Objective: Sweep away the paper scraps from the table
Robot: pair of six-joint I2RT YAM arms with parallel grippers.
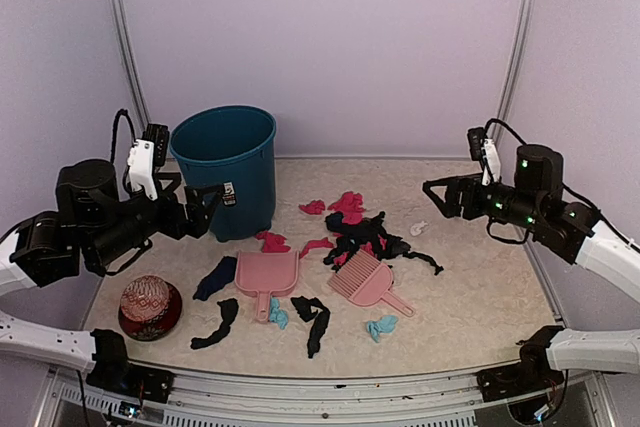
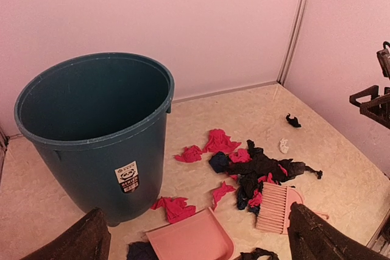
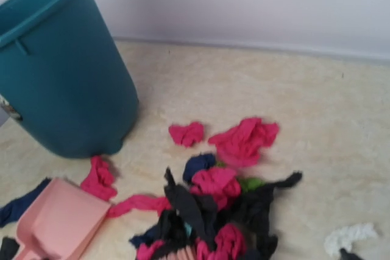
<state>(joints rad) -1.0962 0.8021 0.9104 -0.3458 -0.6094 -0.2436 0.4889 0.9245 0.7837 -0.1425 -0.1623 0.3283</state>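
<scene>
We hold the left hand [image 1: 208, 205] and right hand [image 1: 432, 199] wide and empty over the side edges of the bench [image 1: 470, 277], seemingly ready for the dustpan [image 1: 267, 272] and brush [image 1: 362, 279] lying among the paper scraps [image 1: 360, 232] mid-bench.

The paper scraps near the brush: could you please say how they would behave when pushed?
The paper scraps look crumpled and thin, so probably light and floppy. Tangled in a heap, they may drag together; loose ones could scatter.
</scene>
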